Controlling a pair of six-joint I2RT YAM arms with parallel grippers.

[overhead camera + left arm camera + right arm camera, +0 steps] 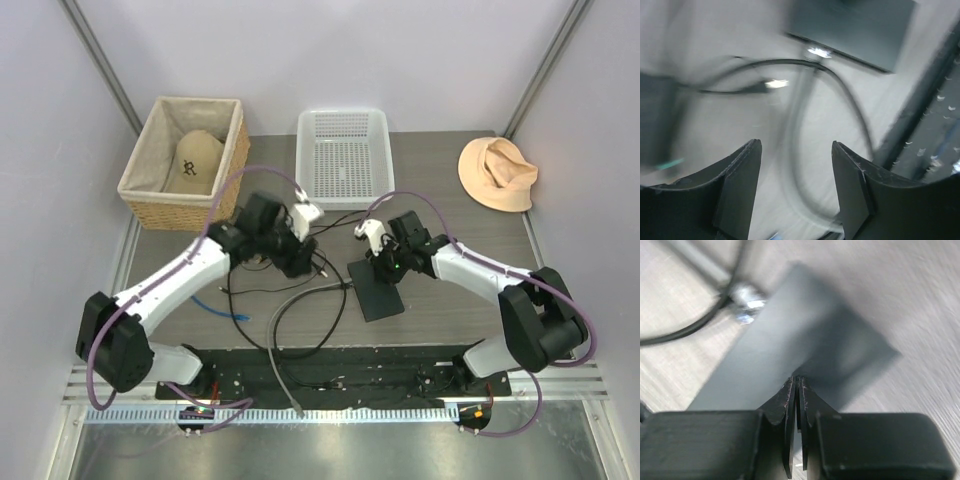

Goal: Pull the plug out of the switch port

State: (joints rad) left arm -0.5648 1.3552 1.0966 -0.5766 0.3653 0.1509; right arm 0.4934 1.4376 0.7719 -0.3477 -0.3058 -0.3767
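The flat matte-black box (377, 291) lies on the table at centre right. It fills the middle of the right wrist view (800, 345) and shows at the top of the blurred left wrist view (855, 27). A shiny metal plug (746, 302) on a light grey cord sits at the box's narrow left edge, where the switch port is; the plug also shows in the left wrist view (815, 52). My right gripper (799, 381) is shut, its tips resting on the box's top face (385, 266). My left gripper (796, 146) is open and empty above the cords, left of the box (303, 262).
Black and grey cords (300, 300) loop over the table between the arms, with a loose silver connector (776, 83) and a blue cable (225, 308). A wicker basket (150, 160) holding a cap, a white plastic basket (343, 155) and a tan hat (497, 172) stand at the back.
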